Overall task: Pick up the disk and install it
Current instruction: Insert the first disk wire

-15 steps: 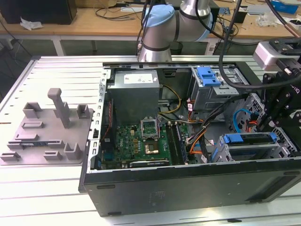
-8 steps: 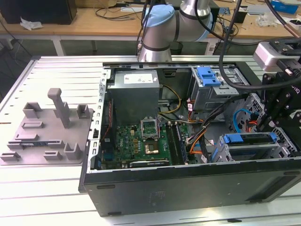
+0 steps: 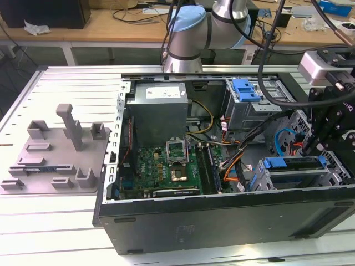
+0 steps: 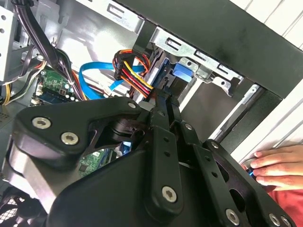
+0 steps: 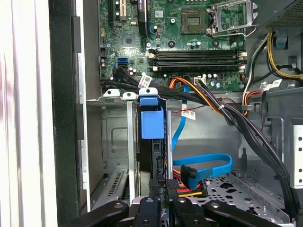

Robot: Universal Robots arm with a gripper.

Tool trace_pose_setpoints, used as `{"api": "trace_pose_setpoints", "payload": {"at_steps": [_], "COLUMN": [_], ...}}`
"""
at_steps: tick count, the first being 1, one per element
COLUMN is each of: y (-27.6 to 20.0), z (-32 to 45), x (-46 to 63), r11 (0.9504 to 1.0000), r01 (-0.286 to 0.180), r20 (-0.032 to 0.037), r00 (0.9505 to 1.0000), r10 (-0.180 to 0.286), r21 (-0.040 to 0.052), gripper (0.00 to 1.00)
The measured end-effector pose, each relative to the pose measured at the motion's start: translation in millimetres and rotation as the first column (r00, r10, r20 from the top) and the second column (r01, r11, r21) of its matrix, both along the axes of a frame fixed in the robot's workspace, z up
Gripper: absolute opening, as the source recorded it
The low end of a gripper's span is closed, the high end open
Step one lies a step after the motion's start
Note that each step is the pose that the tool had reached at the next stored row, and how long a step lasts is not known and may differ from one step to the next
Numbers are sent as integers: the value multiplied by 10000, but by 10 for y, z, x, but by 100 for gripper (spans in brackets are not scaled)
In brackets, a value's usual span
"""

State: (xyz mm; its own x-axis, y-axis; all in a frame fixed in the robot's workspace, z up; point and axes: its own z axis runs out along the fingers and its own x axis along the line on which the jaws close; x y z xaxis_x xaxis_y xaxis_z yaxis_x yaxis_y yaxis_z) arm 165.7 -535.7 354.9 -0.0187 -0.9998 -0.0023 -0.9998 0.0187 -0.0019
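Second wrist view adds a hand (image 4: 278, 165); tool (image 4: 166, 97) at caged disk (image 5: 151, 142), grip unclear.

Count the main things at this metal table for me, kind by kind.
Robot arm: 1
Open computer case: 1
Grey plastic tray: 1
Blue-framed disk: 1
Total: 4

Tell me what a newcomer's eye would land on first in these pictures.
The open computer case dominates the exterior view, its green motherboard and grey power supply exposed. At that view's right the black hand hangs over the drive cage, where the disk with its bright blue carrier stands in a slot. In the second wrist view, a person's fingers show beside the case's outer wall.
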Motion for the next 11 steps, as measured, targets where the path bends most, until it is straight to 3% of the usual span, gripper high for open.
{"api": "trace_pose_setpoints", "payload": {"at_steps": [11], "y": [-3], "z": [-30], "x": [3], "r11": [10000], "r01": [-2], "r20": [0], "r00": [10000], "r10": [2], "r21": [-1], "gripper": [16]}}
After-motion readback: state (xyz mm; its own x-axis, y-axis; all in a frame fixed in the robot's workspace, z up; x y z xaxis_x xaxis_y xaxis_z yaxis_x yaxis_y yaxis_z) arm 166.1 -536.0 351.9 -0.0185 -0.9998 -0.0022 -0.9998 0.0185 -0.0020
